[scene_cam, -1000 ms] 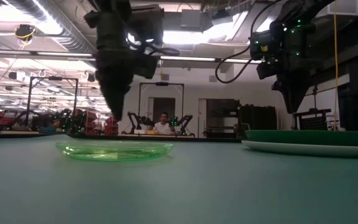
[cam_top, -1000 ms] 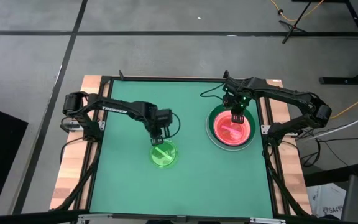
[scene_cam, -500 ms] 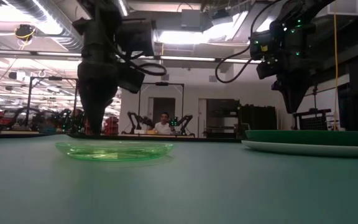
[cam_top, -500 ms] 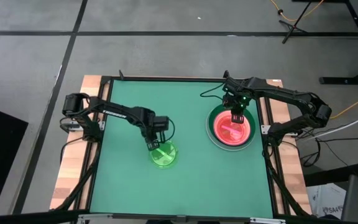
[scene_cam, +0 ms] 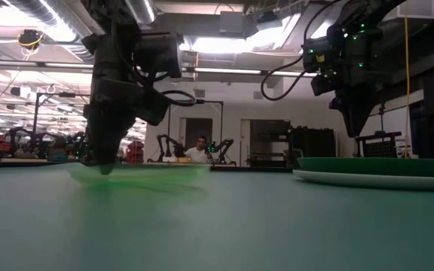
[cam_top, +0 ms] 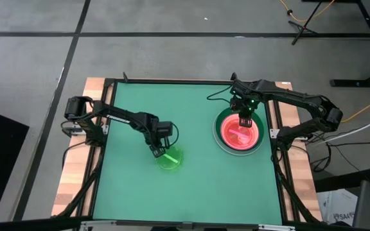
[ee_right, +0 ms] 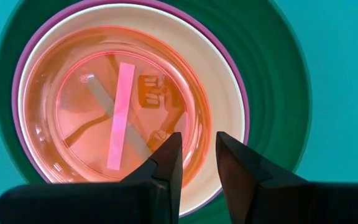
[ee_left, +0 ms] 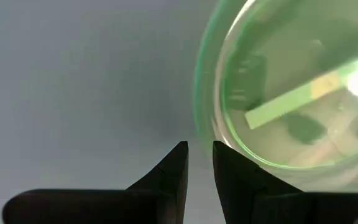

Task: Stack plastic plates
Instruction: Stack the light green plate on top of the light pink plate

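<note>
A translucent lime green plate (cam_top: 171, 159) (scene_cam: 157, 172) (ee_left: 291, 99) lies flat on the green mat, left of the middle. My left gripper (cam_top: 157, 153) (scene_cam: 105, 167) (ee_left: 201, 149) points down at that plate's left rim, low over the mat, its fingers a narrow gap apart. On the right stands a stack: a dark green plate (ee_right: 278, 74) (scene_cam: 375, 165), a pink one, a cream one and, on top, an orange-pink translucent plate (ee_right: 104, 106) (cam_top: 239, 133) with a centre bar. My right gripper (cam_top: 243, 122) (ee_right: 196, 140) hangs above the stack, narrowly open and empty. My left gripper comes from above, pointing down, at the lime plate's left rim (ee_left: 207, 134). One fingertip (ee_left: 225, 162) stands right at that rim and the other over bare mat. I cannot tell whether the fingertip touches the rim. The plate lies on the mat.
A pale plate edge (scene_cam: 368, 179) shows under the dark green plate. The green mat (cam_top: 191, 109) has free room in the middle, far and near parts. Wooden table borders (cam_top: 76, 179) and cables run along both sides. A person sits far off in the room (scene_cam: 197, 153).
My left gripper has come down and gone toward the table's near-left, from above the lime plate's far side to its left rim, rolling at the wrist as it went. The lime plate now shows blurred in the low view. My right gripper has kept still.
</note>
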`<state>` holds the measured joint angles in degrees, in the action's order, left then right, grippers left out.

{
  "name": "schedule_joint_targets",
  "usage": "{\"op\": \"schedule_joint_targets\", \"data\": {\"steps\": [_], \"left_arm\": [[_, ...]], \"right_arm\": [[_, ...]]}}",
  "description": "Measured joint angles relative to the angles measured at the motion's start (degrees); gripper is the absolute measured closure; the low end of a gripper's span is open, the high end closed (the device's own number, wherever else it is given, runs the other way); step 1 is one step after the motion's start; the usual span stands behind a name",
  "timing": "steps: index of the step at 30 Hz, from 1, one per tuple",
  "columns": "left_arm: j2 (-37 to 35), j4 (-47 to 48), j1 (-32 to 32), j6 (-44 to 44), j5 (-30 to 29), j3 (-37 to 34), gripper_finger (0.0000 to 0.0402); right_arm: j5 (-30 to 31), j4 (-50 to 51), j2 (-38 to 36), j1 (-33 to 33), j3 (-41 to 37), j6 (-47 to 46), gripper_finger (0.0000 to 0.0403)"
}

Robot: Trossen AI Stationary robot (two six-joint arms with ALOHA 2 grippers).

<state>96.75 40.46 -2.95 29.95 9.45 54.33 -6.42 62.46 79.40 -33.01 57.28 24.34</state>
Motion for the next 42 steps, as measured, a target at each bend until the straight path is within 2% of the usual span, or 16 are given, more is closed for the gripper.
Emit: {"op": "schedule_joint_targets", "data": {"steps": [4,13,23,37,42], "left_arm": [[0.00,-1.59,-0.01,0.00,2.12,-0.90,0.0334],[0.00,-3.26,-0.01,0.02,2.16,-1.05,0.0334],[0.00,-6.81,0.01,1.20,-1.04,-1.05,0.0334],[1.86,-10.67,-0.01,2.10,-1.87,-1.69,0.0334],[1.88,-10.72,-0.03,2.64,-2.41,-1.71,0.0354]], "right_arm": [[0.00,0.00,0.00,0.00,0.00,-0.02,0.0315],[0.00,-0.02,0.00,0.00,0.00,-0.02,0.0315],[-0.01,-0.03,0.00,0.00,0.00,-0.02,0.0315],[0.00,-0.26,-0.02,0.00,0.00,-0.02,0.0315],[-0.04,-0.59,-0.02,0.00,0.00,-0.02,0.0315]]}}
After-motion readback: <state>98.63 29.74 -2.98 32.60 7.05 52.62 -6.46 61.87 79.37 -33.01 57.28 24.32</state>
